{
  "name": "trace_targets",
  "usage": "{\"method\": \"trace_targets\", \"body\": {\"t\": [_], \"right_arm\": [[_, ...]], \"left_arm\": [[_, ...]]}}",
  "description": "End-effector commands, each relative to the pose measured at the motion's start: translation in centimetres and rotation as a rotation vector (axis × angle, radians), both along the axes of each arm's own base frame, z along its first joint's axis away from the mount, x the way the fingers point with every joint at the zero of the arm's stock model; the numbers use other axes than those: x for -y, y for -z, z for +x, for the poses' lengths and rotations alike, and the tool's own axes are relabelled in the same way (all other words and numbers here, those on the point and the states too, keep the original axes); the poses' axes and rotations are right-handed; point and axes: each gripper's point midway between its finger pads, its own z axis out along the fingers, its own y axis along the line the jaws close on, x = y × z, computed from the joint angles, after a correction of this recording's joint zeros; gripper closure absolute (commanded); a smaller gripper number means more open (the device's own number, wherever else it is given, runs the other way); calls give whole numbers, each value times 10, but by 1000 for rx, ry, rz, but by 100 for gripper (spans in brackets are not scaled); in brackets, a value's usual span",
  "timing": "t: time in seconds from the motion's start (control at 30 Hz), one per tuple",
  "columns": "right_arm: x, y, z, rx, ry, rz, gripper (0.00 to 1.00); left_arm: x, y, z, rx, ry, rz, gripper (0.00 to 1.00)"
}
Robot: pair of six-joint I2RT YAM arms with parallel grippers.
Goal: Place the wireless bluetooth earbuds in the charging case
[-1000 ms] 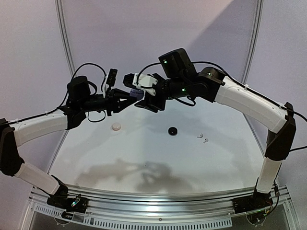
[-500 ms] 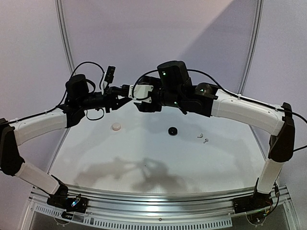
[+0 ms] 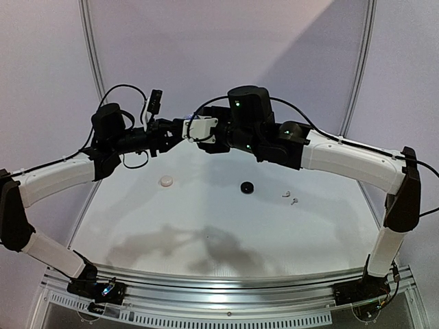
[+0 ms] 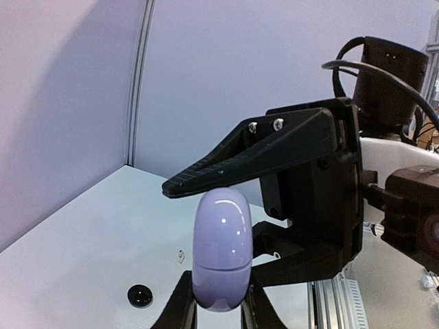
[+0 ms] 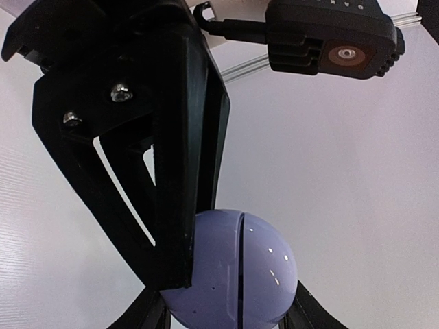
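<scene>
Left wrist | left gripper (image 4: 216, 296) pinching closed lavender case (image 4: 221, 247) | right gripper (image 5: 226, 305) straddles it, grip unclear | earbuds (image 3: 289, 197) on worktop (image 3: 206, 226), none seen inserted

The charging case (image 4: 221, 250) sits in the left claw (image 4: 218, 307) above the far middle of the surface (image 3: 206, 226), the right claw (image 5: 226, 312) flanking it from the right. On the surface, left to right, lie one round case (image 3: 167, 181), a second round case (image 3: 246, 186) and the earbuds (image 3: 289, 196).
</scene>
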Motion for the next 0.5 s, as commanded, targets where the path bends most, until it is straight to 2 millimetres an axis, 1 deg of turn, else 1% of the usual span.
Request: {"method": "trace_targets", "body": {"t": [0.0, 0.13, 0.2, 0.23, 0.27, 0.33, 0.4, 0.47], "right_arm": [[-17, 8, -21, -10, -80, -23, 65], [-19, 8, -23, -27, -89, -8, 67], [-19, 9, -21, -31, -84, 0, 64], [-19, 8, -21, -34, -80, 7, 59], [-19, 8, -20, -42, -70, 19, 52], [-14, 6, -16, -75, -39, 50, 34], [-7, 7, -15, -139, -32, 69, 24], [2, 12, -19, -252, -57, 87, 17]], "left_arm": [[-4, -17, 5, 44, -30, -27, 100], [-4, -19, 0, 63, -11, -35, 100], [-5, -21, -1, 68, -11, -42, 100], [-5, -21, -1, 69, -13, -46, 100], [-7, -22, -1, 72, -18, -51, 100], [-9, -24, -2, 83, -26, -62, 100], [-12, -25, -3, 109, -30, -66, 100], [-13, -24, -3, 162, -37, -55, 100]]}}
